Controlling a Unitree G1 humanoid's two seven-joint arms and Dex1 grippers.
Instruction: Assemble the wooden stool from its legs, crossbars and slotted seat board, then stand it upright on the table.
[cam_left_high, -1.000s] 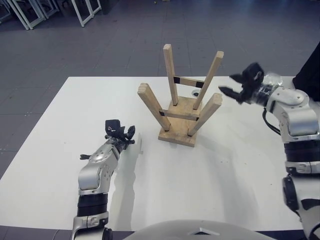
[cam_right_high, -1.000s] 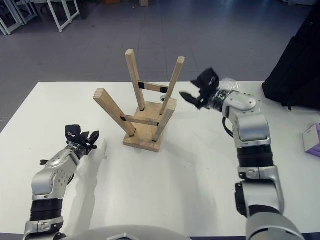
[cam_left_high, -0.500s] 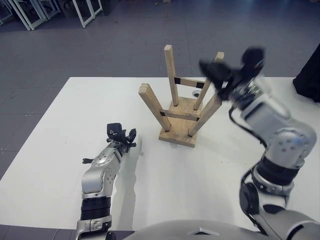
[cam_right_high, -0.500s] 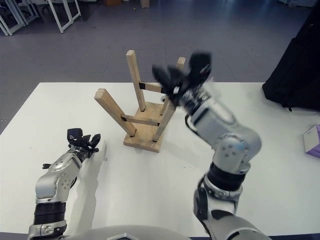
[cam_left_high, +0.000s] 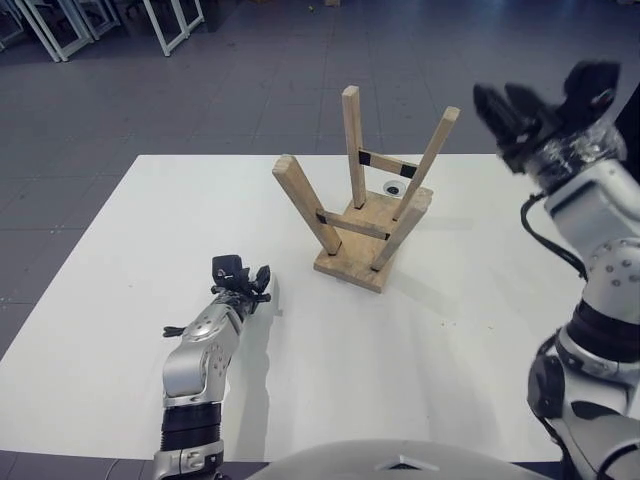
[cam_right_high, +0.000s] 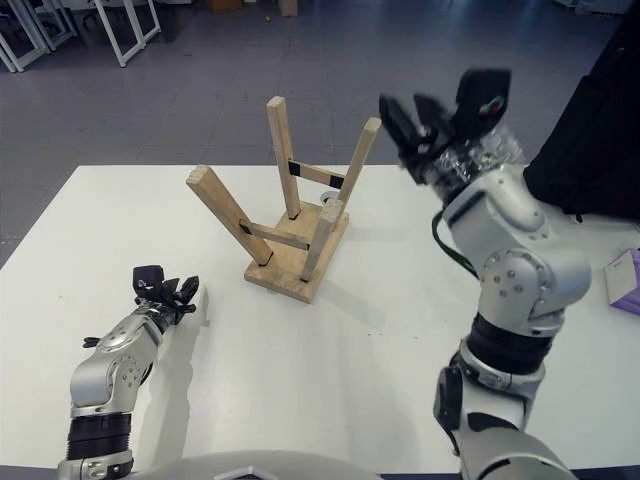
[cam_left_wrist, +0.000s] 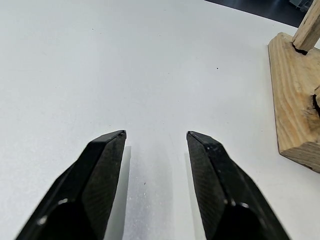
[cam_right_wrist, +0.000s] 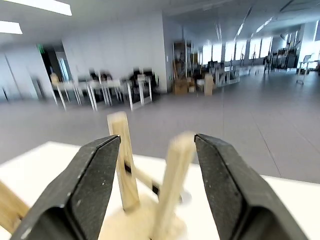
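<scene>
The wooden stool (cam_left_high: 362, 222) rests upside down on the white table (cam_left_high: 120, 260), its seat board (cam_left_high: 352, 268) down and its legs and crossbars pointing up. My right gripper (cam_left_high: 530, 108) is open, held high in the air to the right of the stool's far right leg (cam_left_high: 432, 150), touching nothing. In the right wrist view, two legs (cam_right_wrist: 124, 165) stand between and beyond its open fingers (cam_right_wrist: 95, 190). My left gripper (cam_left_high: 242, 284) is open just above the table, left of the seat board, with nothing in it; the seat board's edge (cam_left_wrist: 294, 105) lies ahead of its fingers (cam_left_wrist: 102, 172).
A round hole (cam_left_high: 392, 186) is set in the table behind the stool. A purple box (cam_right_high: 626, 280) lies at the table's far right edge, with a black bag (cam_right_high: 590, 130) beyond it. Bare table lies in front of the stool.
My right gripper swung from beside the stool to its leg tops, then rose up and away to the right. The stool has turned slightly. The left arm has barely moved.
</scene>
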